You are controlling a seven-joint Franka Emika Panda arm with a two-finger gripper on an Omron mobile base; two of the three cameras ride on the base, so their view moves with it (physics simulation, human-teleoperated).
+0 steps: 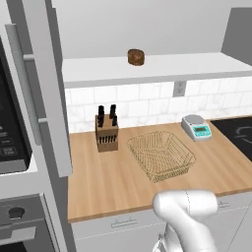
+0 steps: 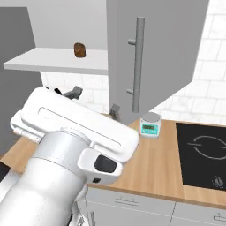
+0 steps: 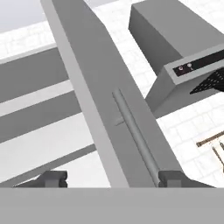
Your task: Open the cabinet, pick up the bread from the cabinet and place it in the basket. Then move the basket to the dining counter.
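Observation:
The cabinet stands open, its left door (image 1: pixel 49 98) and right door (image 2: pixel 167 44) swung outward. The bread (image 1: pixel 136 57), a small dark-brown bun, sits alone on the white shelf (image 1: pixel 197 66), and the bread (image 2: pixel 80 50) is well left of the right door. Below it, the wire basket (image 1: pixel 161 155) rests empty on the wooden counter. My gripper (image 2: pixel 95 101) is open with nothing in it, in front of the right door's free edge. The door's bar handle (image 3: pixel 135 135) runs toward my right fingertip (image 3: pixel 175 178). The dining counter is out of view.
A knife block (image 1: pixel 107 129) stands left of the basket and a kitchen scale (image 1: pixel 196 127) to its right. A black hob (image 1: pixel 236 133) lies at the counter's right end, with a grey range hood (image 3: pixel 192 65) above it. A microwave (image 1: pixel 12 128) is on the left.

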